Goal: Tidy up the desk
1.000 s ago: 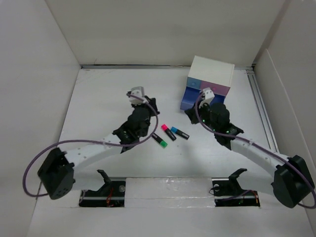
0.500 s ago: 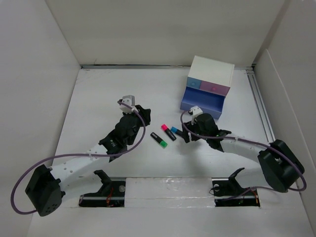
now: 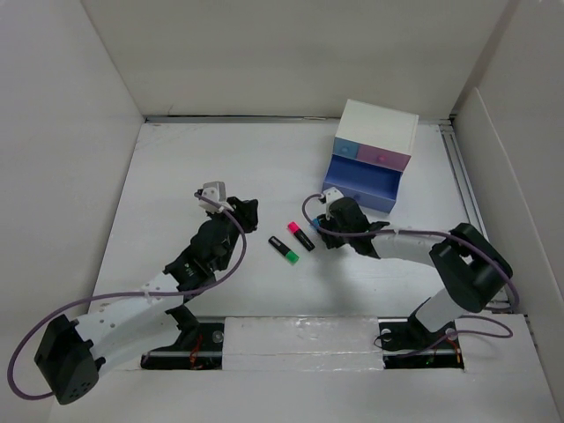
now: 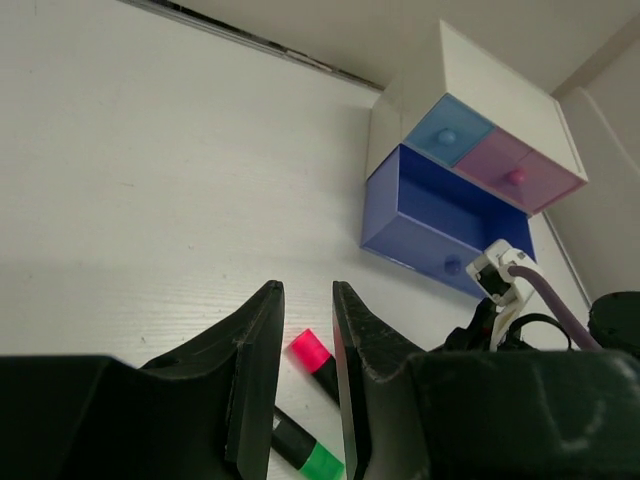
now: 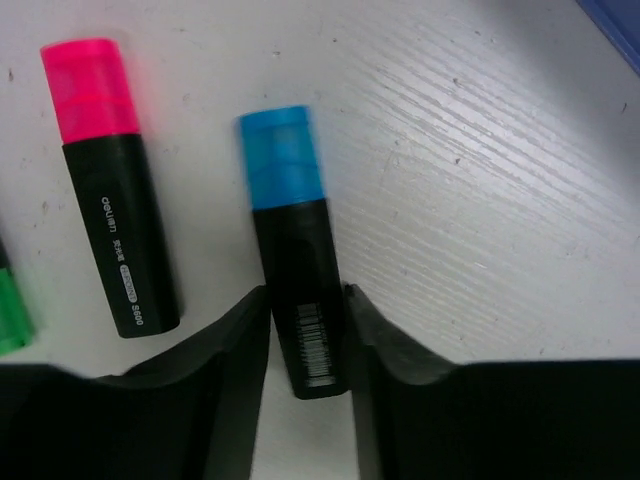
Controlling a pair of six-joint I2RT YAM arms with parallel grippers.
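On the large matte white desk, the right gripper pinches a blue-capped black highlighter; the left gripper hovers, jaws apart, empty. Next, likely: lift it into the open blue plastic drawer (grip kept firm).

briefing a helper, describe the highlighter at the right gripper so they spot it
On the white desk, look in front of the pastel drawer box with its blue drawer open. Of three black-bodied markers there, it is the blue-capped highlighter in the right gripper; the pink-capped highlighter and green-capped highlighter lie beside it.
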